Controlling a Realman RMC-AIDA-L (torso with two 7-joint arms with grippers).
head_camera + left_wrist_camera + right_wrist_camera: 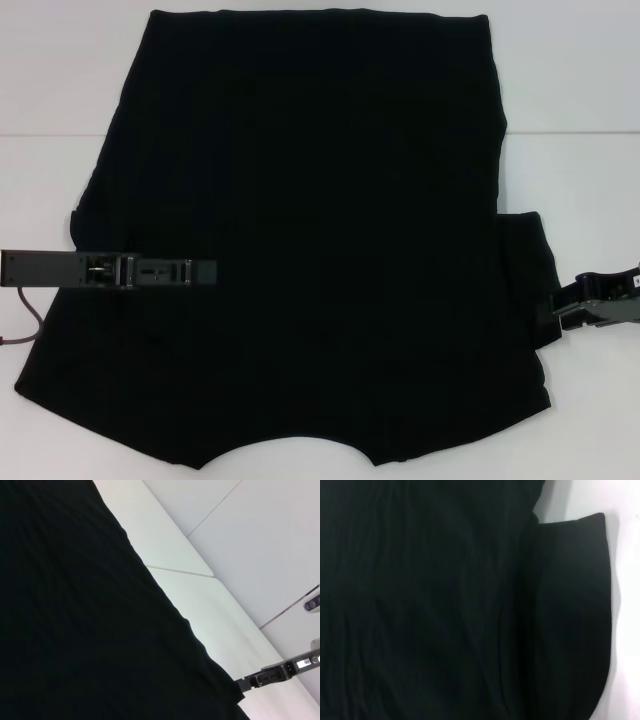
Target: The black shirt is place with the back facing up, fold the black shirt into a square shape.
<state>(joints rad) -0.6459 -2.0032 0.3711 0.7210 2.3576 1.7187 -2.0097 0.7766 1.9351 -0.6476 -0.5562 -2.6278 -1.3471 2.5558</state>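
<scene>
The black shirt (320, 200) lies spread flat over most of the white table (585, 70), plain side up, with no lettering showing. Its right sleeve (525, 275) sticks out sideways and lies flat in the right wrist view (570, 610). My right gripper (560, 310) is at that sleeve's outer edge, low over the table; it also shows in the left wrist view (247, 683), meeting the cloth's edge. My left gripper (205, 271) reaches in from the left, over the left half of the shirt (75, 620). No left sleeve sticks out on that side.
Bare white table shows to the right of the shirt (590, 200) and at the far left (40, 180). A cable (30, 325) hangs under the left arm. The shirt's near edge shows whole just above the bottom of the head view.
</scene>
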